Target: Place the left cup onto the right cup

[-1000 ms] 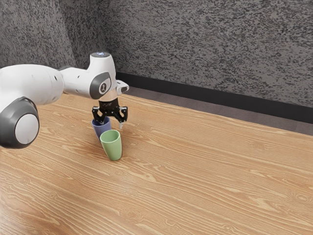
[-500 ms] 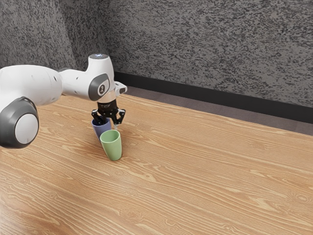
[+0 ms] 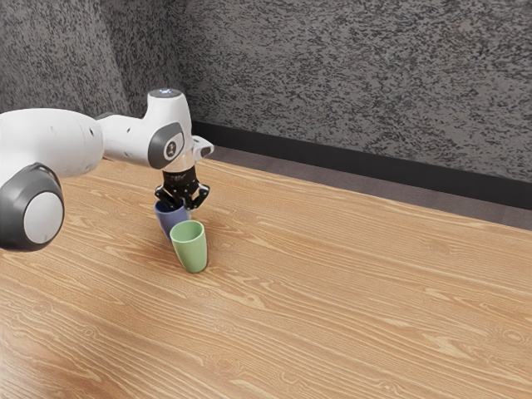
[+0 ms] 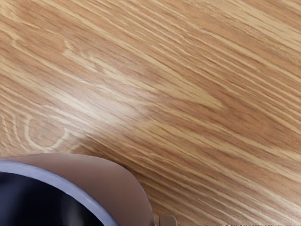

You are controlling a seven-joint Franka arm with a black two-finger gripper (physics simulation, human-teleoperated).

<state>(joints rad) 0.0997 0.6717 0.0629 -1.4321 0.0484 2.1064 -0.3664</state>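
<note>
1. In the exterior view the gripper [image 3: 181, 199] hangs directly over the blue cup [image 3: 169, 219]. The cup stands upright on the table [image 3: 349, 283], at 6 o'clock from the hand.
2. The fingers are drawn narrow and seem to pinch the right side of the cup's rim (one inside and one outside, as far as I can judge). In the wrist view the blue cup [image 4: 94, 183] sits just under the hand.
3. The green cup [image 3: 190, 247] stands mouth up at 5 o'clock from the blue one, just beside it. I cannot tell if they touch.
4. I judge that the next move needs a straight lift along the cup's upright axis first, then a short shift toward 5 o'clock. A sideways start could knock the green cup.
5. The table offers wide room from 2 to 6 o'clock. The wall [image 3: 357, 75] at 12 o'clock is well apart.
</note>
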